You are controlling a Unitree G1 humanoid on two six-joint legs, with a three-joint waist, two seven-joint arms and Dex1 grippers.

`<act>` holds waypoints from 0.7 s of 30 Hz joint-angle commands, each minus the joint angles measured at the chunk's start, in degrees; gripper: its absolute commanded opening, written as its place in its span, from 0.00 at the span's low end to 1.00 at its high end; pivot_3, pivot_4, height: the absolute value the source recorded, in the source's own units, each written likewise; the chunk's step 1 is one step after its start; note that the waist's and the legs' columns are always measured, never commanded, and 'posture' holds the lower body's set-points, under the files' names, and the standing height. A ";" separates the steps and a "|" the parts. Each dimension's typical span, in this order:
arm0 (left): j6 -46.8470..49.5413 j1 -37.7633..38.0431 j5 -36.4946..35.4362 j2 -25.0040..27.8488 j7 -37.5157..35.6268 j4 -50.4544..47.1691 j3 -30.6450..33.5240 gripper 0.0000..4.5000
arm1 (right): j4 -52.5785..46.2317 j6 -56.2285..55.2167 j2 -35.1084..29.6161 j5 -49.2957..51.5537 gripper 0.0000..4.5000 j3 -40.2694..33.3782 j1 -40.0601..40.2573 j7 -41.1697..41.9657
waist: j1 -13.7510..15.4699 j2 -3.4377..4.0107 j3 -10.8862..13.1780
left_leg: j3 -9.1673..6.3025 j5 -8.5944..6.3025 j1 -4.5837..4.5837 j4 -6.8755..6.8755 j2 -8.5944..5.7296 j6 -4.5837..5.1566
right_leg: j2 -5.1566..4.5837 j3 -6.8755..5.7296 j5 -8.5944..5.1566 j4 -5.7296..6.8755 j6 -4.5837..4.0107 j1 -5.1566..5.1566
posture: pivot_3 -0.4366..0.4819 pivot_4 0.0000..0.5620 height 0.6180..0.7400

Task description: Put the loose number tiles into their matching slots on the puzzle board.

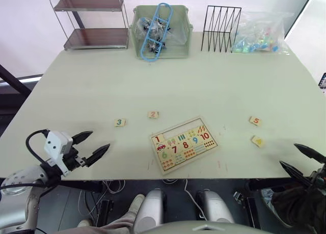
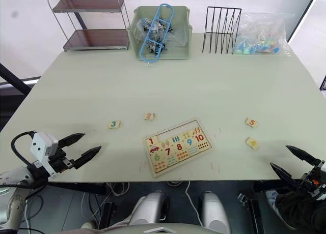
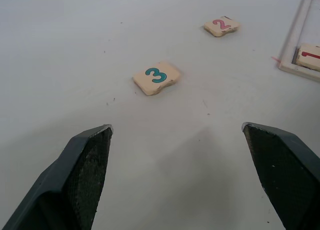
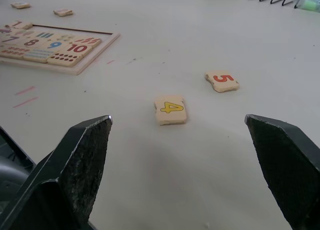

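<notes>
A pale bench (image 1: 102, 81) is carrying the puzzle board (image 1: 184, 144), which is lying near the front edge, slightly turned. The 1 tile (image 1: 158, 139) is already sitting in the first slot of the board's top row, while the rest of that row (image 1: 186, 128) is lying empty. Four tiles are lying loose. The 3 tile (image 1: 119, 122) and the 2 tile (image 1: 153, 114) are resting to the left of the board, apart from each other. The 5 tile (image 1: 255, 121) and the 4 tile (image 1: 257, 141) are resting to its right.

The left gripper (image 1: 93, 145) is hovering over the front left of the bench with its jaws apart and empty, pointing toward the 3 tile. The right gripper (image 1: 301, 160) is hovering at the front right, jaws also apart and empty, facing the 4 tile.

The task appears to be at an early stage, with a pickup not yet begun. The next move probably calls for reaching forward, lowering over a thin flat tile, and pinching its edges.
</notes>
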 commanded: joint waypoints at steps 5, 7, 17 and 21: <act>-0.16 0.32 -1.09 0.30 -0.22 -1.57 0.37 0.98 | 0.07 -1.74 -0.06 0.78 1.00 -0.96 -0.30 0.17 | 0.01 0.00 0.00 | 0.01 0.00 0.00 0.00 0.00 0.00 | 0.00 0.00 0.00 0.00 -0.01 0.00 | 0.48 0.27 1.00; -0.34 0.62 -1.07 0.07 -0.25 -1.70 0.30 0.98 | -0.16 -1.88 0.03 0.82 1.00 -0.90 -0.14 0.15 | -0.01 0.00 0.00 | 0.01 0.00 0.00 0.00 0.00 0.00 | 0.00 0.00 0.00 0.00 0.00 0.00 | 0.48 0.27 1.00; -0.72 0.14 -0.87 -0.14 -0.27 -1.06 -0.13 0.98 | -1.53 -1.90 0.11 0.93 1.00 -0.67 0.28 -0.03 | 0.01 0.00 0.00 | -0.02 0.00 0.00 0.00 0.00 0.00 | 0.00 0.00 0.00 0.00 0.00 0.00 | 0.48 0.27 1.00; -1.21 -1.17 -0.65 0.42 -1.18 0.26 -0.45 0.98 | -3.88 -1.33 0.35 1.49 1.00 -0.59 1.18 -0.15 | 0.04 0.00 0.00 | -0.02 0.00 0.00 0.00 0.00 0.00 | 0.00 -0.01 0.00 0.00 0.00 0.00 | 0.48 0.27 1.00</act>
